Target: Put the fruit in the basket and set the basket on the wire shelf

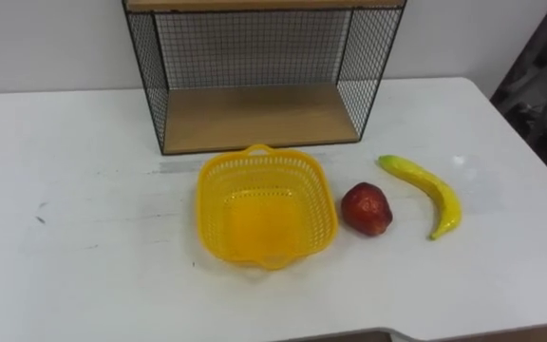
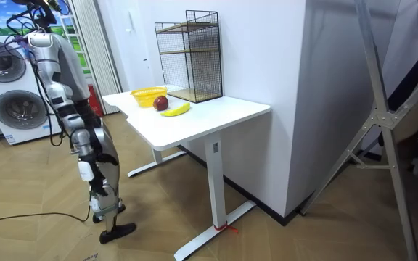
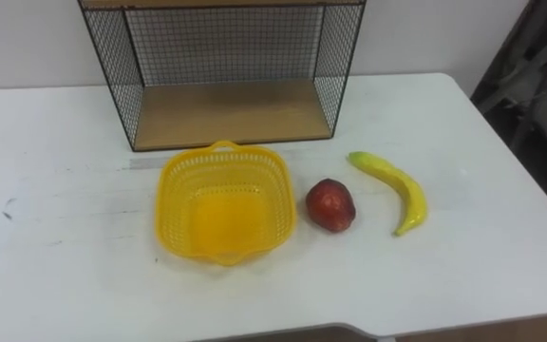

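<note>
**A:** What's the room like?

**B:** A wood-patterned floor [image 2: 20, 196] and a white wall [image 2: 267, 43], with a black wire shelf with wooden boards [image 1: 254, 47] standing against that wall. In the room view, two white front-loading washing machines [image 2: 9, 109], one above the other, stand far to the left of the shelf. A grey metal frame [image 2: 383, 109] leans well to the shelf's right.

**A:** And the surface?

**B:** A white table [image 1: 65, 190] on white legs carries the shelf at its far edge. The robot stands on the floor between the washing machines and the shelf, apart from the table's edge.

**A:** Its hands?

**B:** The right hand [image 2: 91, 142] hangs by the hip, too small there to tell whether it is wide or closed. Of the left hand I cannot tell either.

**A:** Where is the fruit?

**B:** All of it is on the table in front of the shelf. The yellow slotted plastic basket [image 1: 264, 209] sits just before the shelf's open bottom tier. The long yellow banana [image 1: 433, 185] lies out past the shelf's right corner. The red apple [image 1: 367, 209] lies in front of that same corner. Both are outside the basket.

**A:** What do the views add to each other?

**B:** The room view gives the shelf's full height, two tiers. The eye views look down on its bottom board and into the basket.
</note>
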Robot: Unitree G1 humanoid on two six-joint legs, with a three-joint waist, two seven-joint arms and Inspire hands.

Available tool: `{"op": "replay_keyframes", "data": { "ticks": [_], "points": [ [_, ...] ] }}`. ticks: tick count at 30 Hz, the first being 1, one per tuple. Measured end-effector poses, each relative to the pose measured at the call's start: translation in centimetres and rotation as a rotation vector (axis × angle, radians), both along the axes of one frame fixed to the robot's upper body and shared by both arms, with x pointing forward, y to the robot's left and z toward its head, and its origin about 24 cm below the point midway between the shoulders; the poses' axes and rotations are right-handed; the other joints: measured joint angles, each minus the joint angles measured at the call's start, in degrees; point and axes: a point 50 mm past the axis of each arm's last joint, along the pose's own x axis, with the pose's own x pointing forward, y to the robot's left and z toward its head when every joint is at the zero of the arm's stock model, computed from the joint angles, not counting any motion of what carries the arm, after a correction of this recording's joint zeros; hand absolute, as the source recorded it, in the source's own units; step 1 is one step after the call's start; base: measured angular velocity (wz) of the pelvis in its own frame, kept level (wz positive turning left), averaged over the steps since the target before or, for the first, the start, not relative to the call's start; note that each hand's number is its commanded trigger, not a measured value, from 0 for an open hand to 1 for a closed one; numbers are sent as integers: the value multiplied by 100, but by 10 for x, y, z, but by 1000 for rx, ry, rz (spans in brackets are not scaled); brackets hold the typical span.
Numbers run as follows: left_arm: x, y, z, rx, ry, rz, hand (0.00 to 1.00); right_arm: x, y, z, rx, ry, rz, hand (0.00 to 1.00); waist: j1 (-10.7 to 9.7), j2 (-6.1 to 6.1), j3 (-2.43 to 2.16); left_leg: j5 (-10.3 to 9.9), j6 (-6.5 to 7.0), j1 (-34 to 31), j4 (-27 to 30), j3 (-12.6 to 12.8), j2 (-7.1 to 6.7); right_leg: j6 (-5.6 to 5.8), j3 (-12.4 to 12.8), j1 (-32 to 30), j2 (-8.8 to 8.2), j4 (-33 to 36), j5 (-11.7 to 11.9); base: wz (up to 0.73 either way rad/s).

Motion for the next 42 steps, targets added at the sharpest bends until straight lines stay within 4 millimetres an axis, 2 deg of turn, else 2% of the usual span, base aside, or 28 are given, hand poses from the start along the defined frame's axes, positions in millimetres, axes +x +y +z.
{"op": "replay_keyframes", "data": {
  "ticks": [2,6,10,13,14,18,23,24,26,28,33,36,42],
  "points": [
    [-1,4,1,12,-17,28,0,-1,-3,1,-8,-39,-201,0,-83,10,-3,0,0,-1,0,4,0,1,6,-8,16,5,-1,0],
    [-2,6,2,22,-25,32,0,-3,-11,3,-42,-73,-460,0,-204,46,-10,-1,1,1,-10,46,4,1,40,-33,34,17,-1,-5],
    [-2,9,3,30,-36,41,0,-1,-20,6,-91,-65,-535,0,-277,64,-14,0,1,-2,-13,77,5,0,42,-51,37,33,0,0],
    [2,13,5,43,-62,33,0,9,-33,11,-136,-81,-570,0,-310,49,-14,0,1,-36,-10,124,8,-1,51,-135,44,132,-2,-7],
    [-1,14,6,49,-63,42,0,16,-43,16,-165,-101,-582,0,-322,17,-31,1,2,-43,-5,135,5,-1,63,-155,44,152,-2,-6],
    [0,18,7,60,-70,39,0,43,-72,36,-306,-167,-574,0,-400,-42,-36,2,4,-52,-1,150,-13,6,95,-229,31,207,-44,-4],
    [10,28,13,92,-135,14,0,84,-110,83,-603,-213,-456,0,-390,-175,-16,12,18,-212,23,194,-9,0,117,-453,30,304,-47,-4],
    [11,28,13,93,-137,11,0,90,-114,90,-643,-225,-448,0,-388,-181,-13,14,20,-217,23,205,-10,1,131,-466,33,308,-45,-9],
    [11,28,13,91,-135,6,0,111,-125,121,-792,-288,-433,0,-377,-179,-2,15,20,-223,22,251,-4,0,174,-474,44,318,-43,-10],
    [13,28,13,90,-141,-14,0,126,-129,142,-912,-328,-398,0,-373,-182,-2,15,20,-236,20,279,4,-1,189,-483,52,305,-43,-5],
    [14,28,14,91,-157,-21,0,141,-130,194,-1184,-432,-321,0,-347,-181,1,15,20,-307,12,271,4,-1,171,-527,49,296,-43,2],
    [18,27,13,85,-160,-41,0,157,-121,230,-1336,-562,-266,0,-253,-147,-13,15,19,-390,11,291,9,-8,174,-630,49,315,-26,-5],
    [17,24,12,72,-152,-62,0,176,-109,250,-1422,-671,-116,0,-159,-188,-7,15,19,-385,7,287,25,-15,158,-597,61,283,-8,1]
  ]
}}
